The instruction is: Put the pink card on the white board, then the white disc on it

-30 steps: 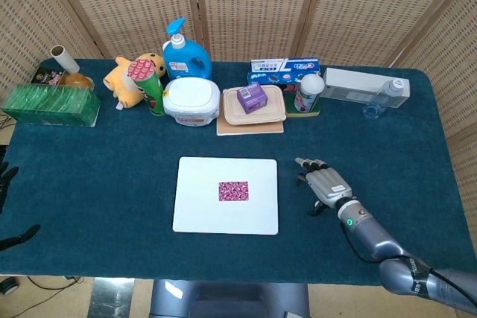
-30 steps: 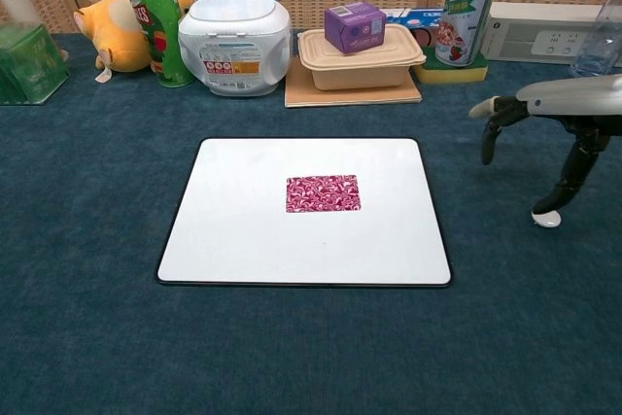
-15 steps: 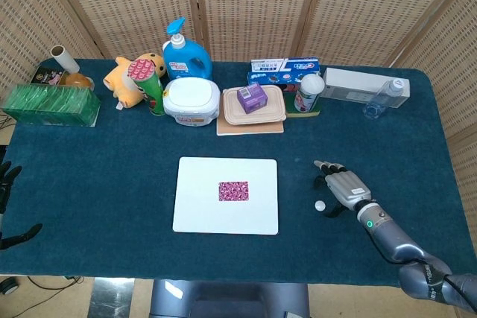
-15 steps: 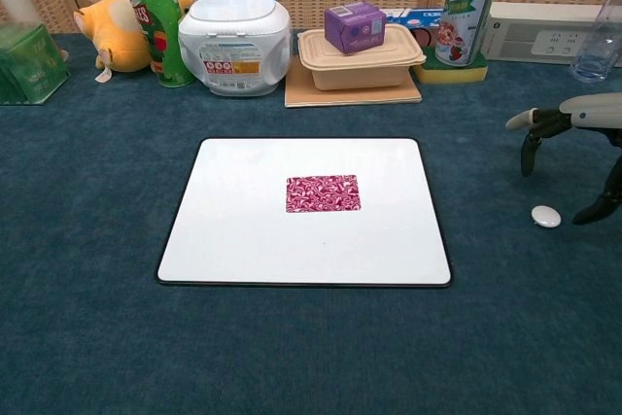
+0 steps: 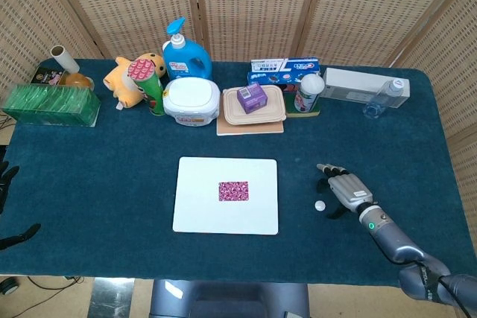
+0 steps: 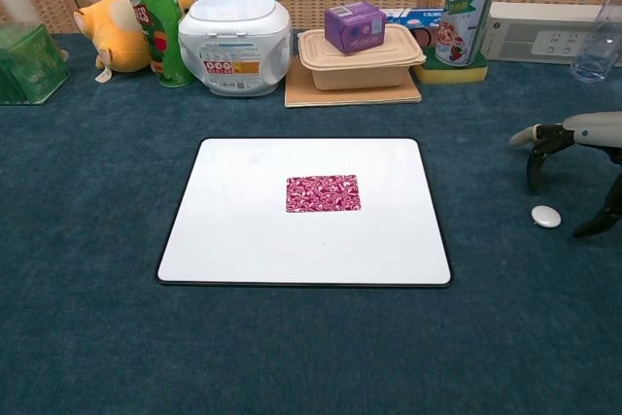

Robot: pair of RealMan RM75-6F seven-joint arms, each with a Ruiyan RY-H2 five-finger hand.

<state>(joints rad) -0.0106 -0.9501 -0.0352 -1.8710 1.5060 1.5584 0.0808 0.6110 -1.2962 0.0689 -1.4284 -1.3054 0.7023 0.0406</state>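
Note:
The pink patterned card lies flat in the middle of the white board. The small white disc rests on the blue cloth to the right of the board, apart from it. My right hand hovers just right of the disc, palm down, fingers spread, holding nothing; in the chest view its fingertips straddle the disc without touching it. My left hand shows only as dark fingertips at the far left edge of the head view, holding nothing.
Along the back edge stand a green box, plush toy, green can, blue bottle, white tub, beige container with a purple box, a cup, a white box and a clear bottle.
My right hand moved right, away from the board; the disc now lies uncovered on the cloth. Card and board have stayed put.

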